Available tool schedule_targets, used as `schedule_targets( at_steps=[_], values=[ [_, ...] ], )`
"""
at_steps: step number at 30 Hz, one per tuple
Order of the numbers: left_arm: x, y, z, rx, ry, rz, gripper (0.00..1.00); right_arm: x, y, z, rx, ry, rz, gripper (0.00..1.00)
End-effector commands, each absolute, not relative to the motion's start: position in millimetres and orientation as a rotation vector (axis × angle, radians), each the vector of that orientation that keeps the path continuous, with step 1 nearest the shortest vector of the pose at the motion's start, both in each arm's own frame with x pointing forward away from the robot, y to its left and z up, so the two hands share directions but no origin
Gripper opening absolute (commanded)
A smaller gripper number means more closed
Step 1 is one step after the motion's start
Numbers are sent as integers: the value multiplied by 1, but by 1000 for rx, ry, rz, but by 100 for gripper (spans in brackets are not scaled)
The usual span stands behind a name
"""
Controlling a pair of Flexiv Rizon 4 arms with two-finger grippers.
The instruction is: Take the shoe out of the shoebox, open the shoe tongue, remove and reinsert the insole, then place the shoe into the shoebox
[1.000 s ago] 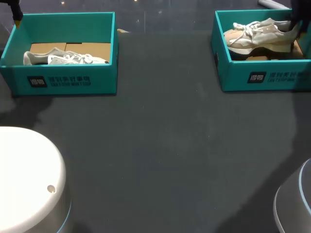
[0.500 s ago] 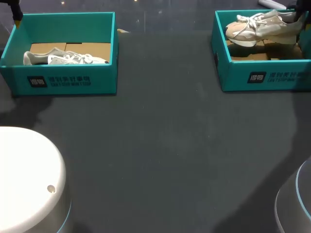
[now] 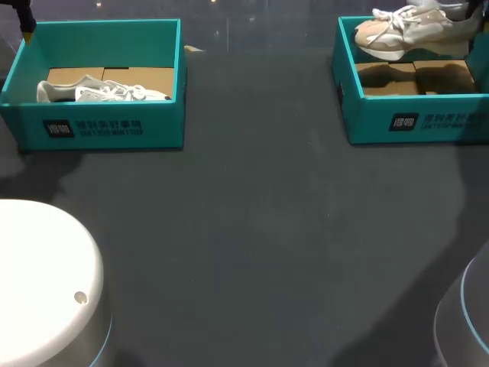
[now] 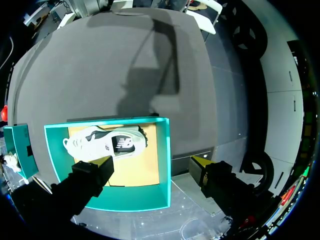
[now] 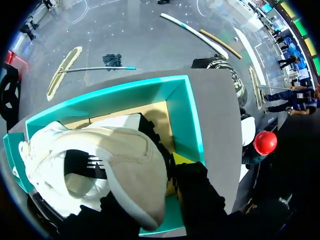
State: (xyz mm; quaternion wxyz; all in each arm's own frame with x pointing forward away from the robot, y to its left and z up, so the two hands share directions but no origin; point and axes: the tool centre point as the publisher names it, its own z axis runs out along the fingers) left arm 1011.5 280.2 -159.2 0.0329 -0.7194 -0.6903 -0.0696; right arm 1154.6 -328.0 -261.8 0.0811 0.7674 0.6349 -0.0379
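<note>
The shoe (image 3: 405,34) hangs in the air over the right box (image 3: 397,118), clear of its walls, toe pointing toward the middle of the counter (image 3: 252,229). The right pincer (image 5: 150,190) is clamped on its heel end, 1 finger on either side of the collar. Only 1 yellow tip shows in the right wrist view, since the shoe's body hides the other.

The left pincer (image 4: 151,162) stands wide, holding nothing, above the left box (image 3: 107,126). A white shoe (image 3: 103,92) lies on its side on the cardboard floor of that box.

By the look of it the shoe is light. The upper is likely soft and would crush under a hard squeeze, while the sole (image 3: 382,52) and heel cup seem stiffer. That makes the heel the sound place to grip.

Held at 1 end only, the toe may sag or swing, so a slow carry would suit it. The loose laces (image 3: 393,19) could catch on the box rim.

Opening the tongue probably needs the second pincer to pinch it near its top edge while the heel stays pinned. The insole is likely thin and floppy, and is best taken at its heel edge.
</note>
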Motion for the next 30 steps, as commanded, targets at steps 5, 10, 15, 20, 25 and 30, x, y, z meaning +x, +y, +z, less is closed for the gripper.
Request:
schedule_targets(
  at_steps=[5,10,15,20,25,30],
  values=[
    [1011,281,-159,-2215,-2122,-215,100,1146,-325,-228,2287,1871,-107,0],
    [1011,281,-159,-2215,-2122,-215,100,1143,-322,-211,2280,1855,-115,0],
    [1011,281,-159,-2215,-2122,-215,100,1135,-314,-195,2274,1859,-106,0],
    [1011,281,-159,-2215,-2122,-215,100,1126,-307,-178,2258,1890,-70,0],
    [1011,281,-159,-2215,-2122,-215,100,1118,-302,-158,2257,1869,-46,0],
    [1011,281,-159,-2215,-2122,-215,100,1106,-293,-138,2244,1829,-49,0]
  ],
)
